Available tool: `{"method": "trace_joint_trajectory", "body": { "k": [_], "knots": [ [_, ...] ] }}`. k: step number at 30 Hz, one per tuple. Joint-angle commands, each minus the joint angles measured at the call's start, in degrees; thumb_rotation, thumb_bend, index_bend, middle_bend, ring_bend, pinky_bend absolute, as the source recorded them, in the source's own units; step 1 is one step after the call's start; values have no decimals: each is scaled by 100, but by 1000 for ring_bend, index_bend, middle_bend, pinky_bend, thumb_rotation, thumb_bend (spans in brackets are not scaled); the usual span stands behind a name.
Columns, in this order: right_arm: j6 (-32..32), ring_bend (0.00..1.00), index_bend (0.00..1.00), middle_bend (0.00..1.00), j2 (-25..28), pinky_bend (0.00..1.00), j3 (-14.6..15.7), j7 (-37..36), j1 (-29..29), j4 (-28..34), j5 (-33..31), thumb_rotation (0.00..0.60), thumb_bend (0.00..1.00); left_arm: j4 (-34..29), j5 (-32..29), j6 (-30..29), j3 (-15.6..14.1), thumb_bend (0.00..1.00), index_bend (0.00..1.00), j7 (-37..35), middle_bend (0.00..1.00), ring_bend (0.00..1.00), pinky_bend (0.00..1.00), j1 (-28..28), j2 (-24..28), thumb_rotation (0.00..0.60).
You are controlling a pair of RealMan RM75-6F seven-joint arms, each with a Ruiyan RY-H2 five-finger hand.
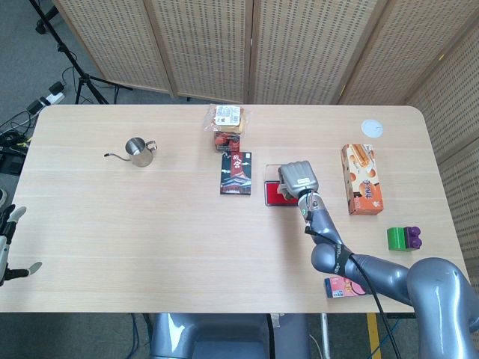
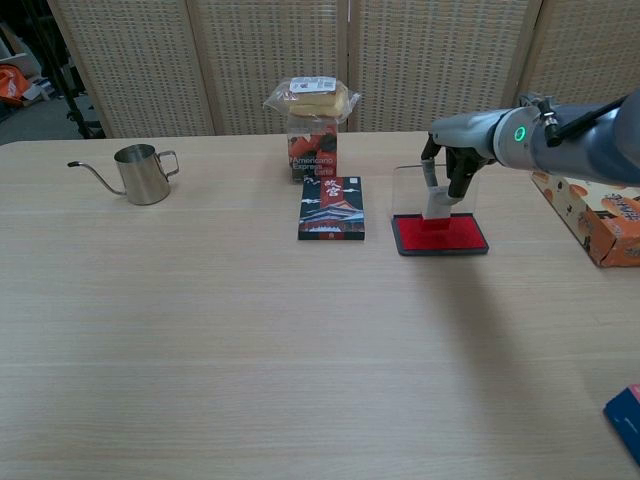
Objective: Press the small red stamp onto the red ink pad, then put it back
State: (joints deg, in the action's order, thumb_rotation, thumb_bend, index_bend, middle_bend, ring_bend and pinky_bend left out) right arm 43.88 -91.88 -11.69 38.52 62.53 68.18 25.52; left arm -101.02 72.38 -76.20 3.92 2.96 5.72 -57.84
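Big pale table (image 1: 150, 224) fills the frame, and the right arm (image 2: 570, 150) reaches in level from the right side in the chest view, forearm almost flat above the wood. Its right hand (image 2: 452, 160) hangs over the ink pad (image 2: 440, 236), palm down, fingers (image 2: 462, 172) curled downward and pinching the stamp (image 2: 437, 203) by its top. The stamp stands upright under those fingers, its pale body showing below them and its foot down on the back half of the red pad. From the head view the back of the hand (image 1: 297, 179) covers only the right part of the pad (image 1: 271, 194); the stamp itself is hidden there. Left of the pad lies a dark book (image 2: 331, 209), apart from it. The left hand (image 1: 9, 247) sits at the far left edge of the head view, off the table, fingers apart and holding nothing.
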Motion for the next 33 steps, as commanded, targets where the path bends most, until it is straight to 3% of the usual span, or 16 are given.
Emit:
{"method": "trace_joint_trajectory", "body": {
  "k": [1,33],
  "knots": [
    [-32,987,539,925,-8,1000,-15,-84,-9,-32,44,600,672,-3,1,7,-4,7,0,-2,0,0,0,6,3,600],
    [-262,987,541,925,-395,1000,190,-447,-102,-577,509,600,672,-20,83,-47,-29,8,0,-68,0,0,0,11,10,600]
  ]
}}
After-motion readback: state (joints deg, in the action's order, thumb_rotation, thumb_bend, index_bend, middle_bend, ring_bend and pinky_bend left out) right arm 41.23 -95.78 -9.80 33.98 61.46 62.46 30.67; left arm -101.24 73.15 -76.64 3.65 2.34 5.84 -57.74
